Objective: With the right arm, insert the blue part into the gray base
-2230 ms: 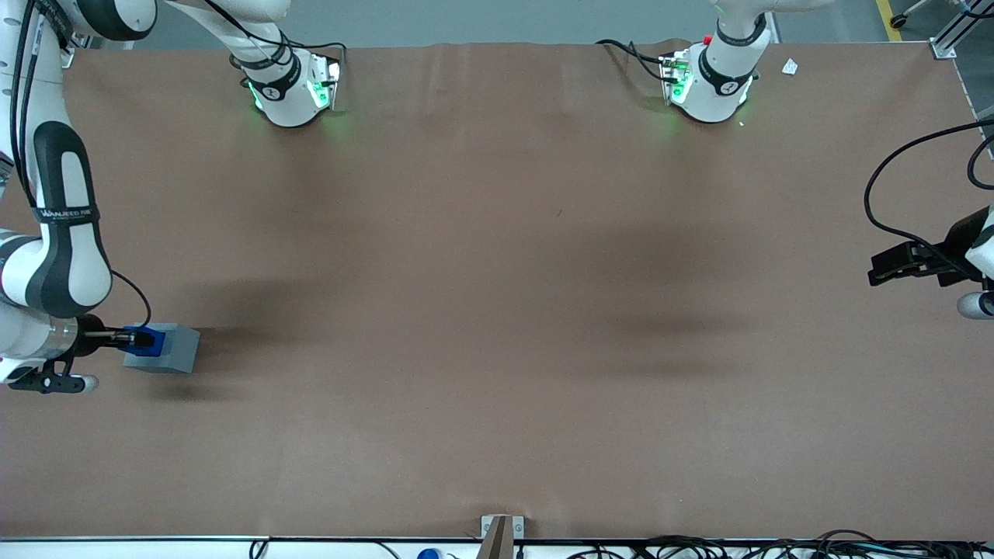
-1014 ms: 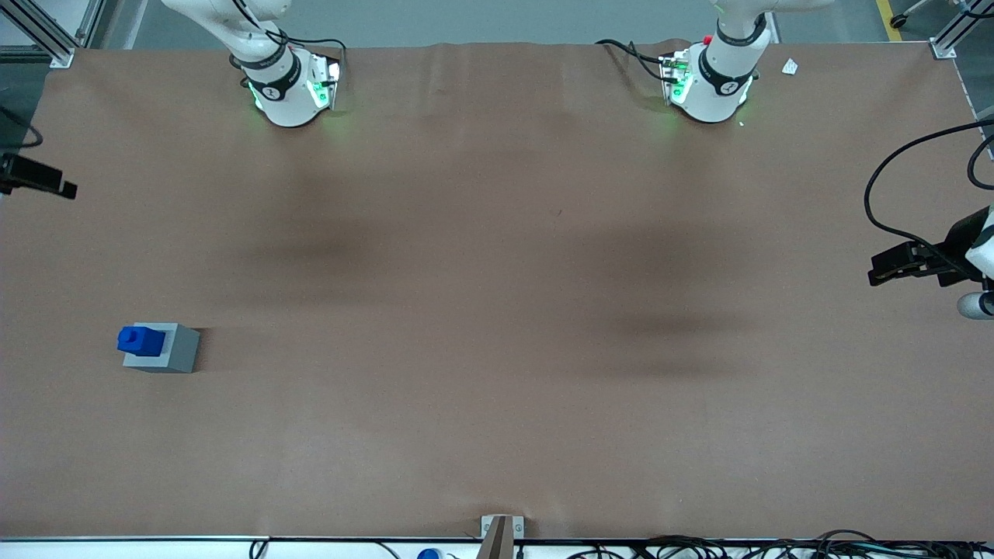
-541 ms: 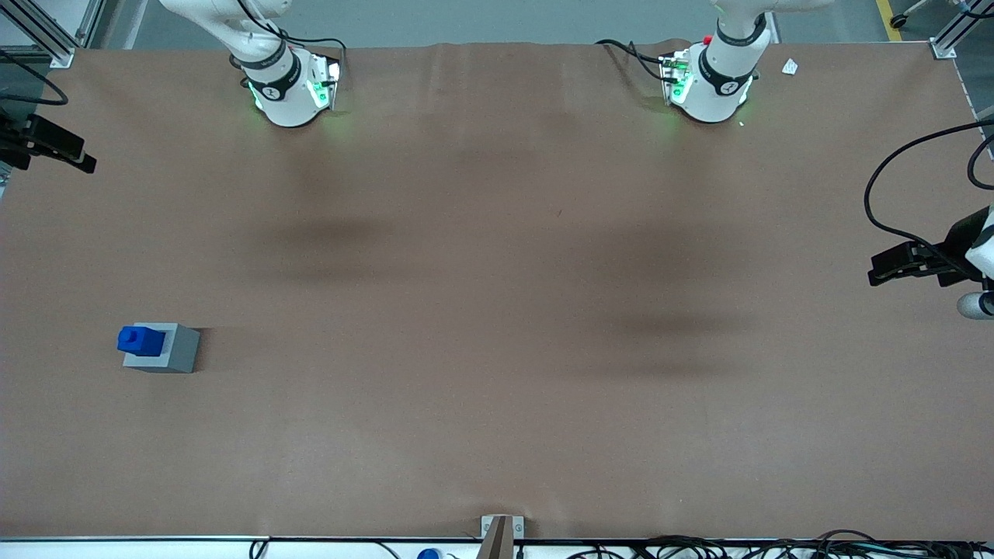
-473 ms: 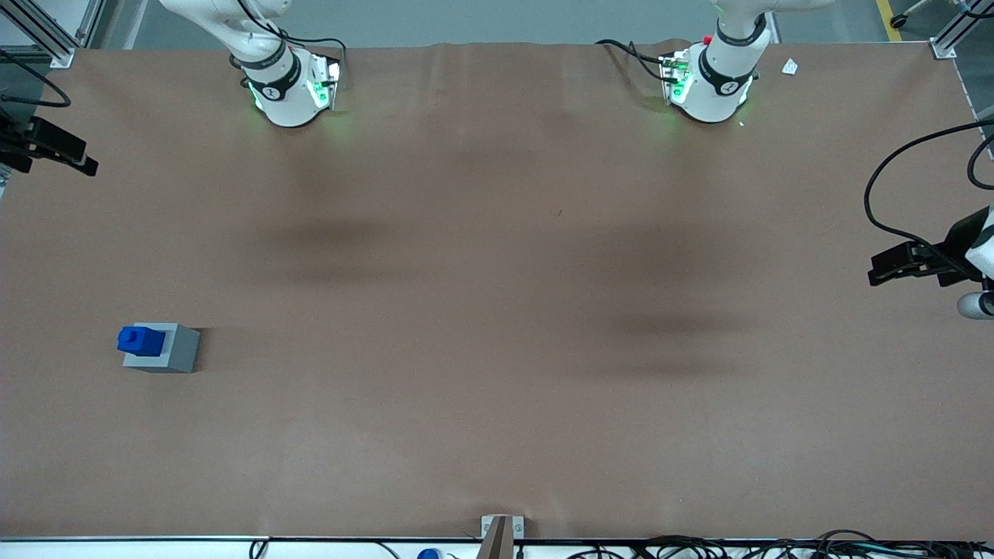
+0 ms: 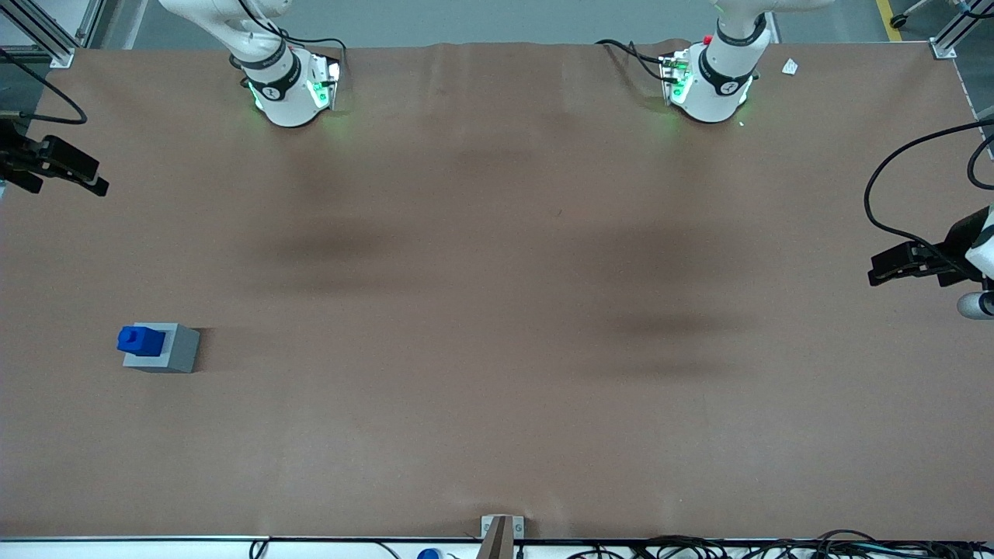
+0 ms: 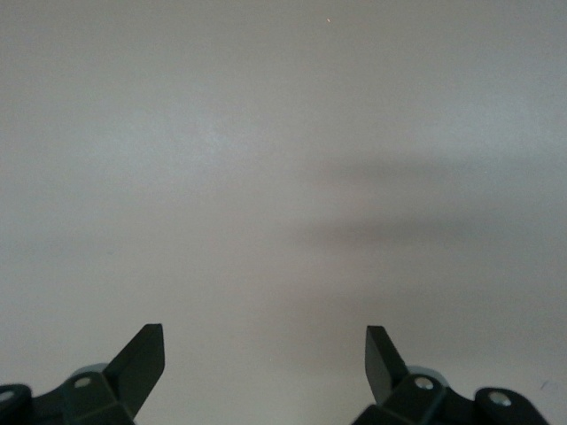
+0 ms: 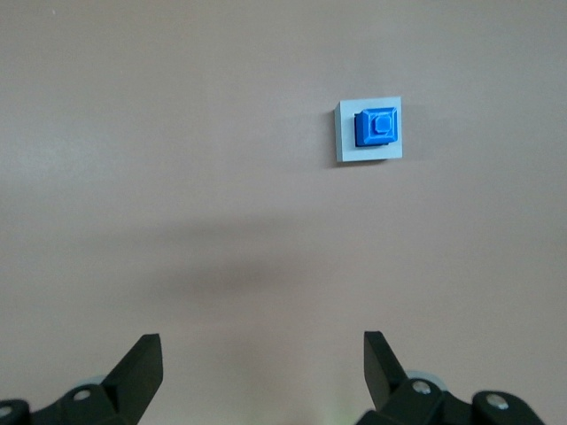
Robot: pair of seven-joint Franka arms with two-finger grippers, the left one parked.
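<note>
blue part (image 5: pixel 140 340) sitting seated in gray base (image 5: pixel 172 348) on brown table (image 5: pixel 497 310), nothing crowding it | gripper (image 5: pixel 78 172) hanging farther from front camera at working arm's end, well apart, fingers (image 7: pixel 142 363) spread wide, empty | since 2.2 s ago: arm having released and pulled away

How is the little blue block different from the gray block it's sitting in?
The blue part is bright blue; the gray base is pale gray. The blue part is smaller and sits in the top of the gray base, which rests on the table. The blue part has a stud on top; the gray base shows flat faces. Both look square from above. The pincer is open, well away from both.
</note>
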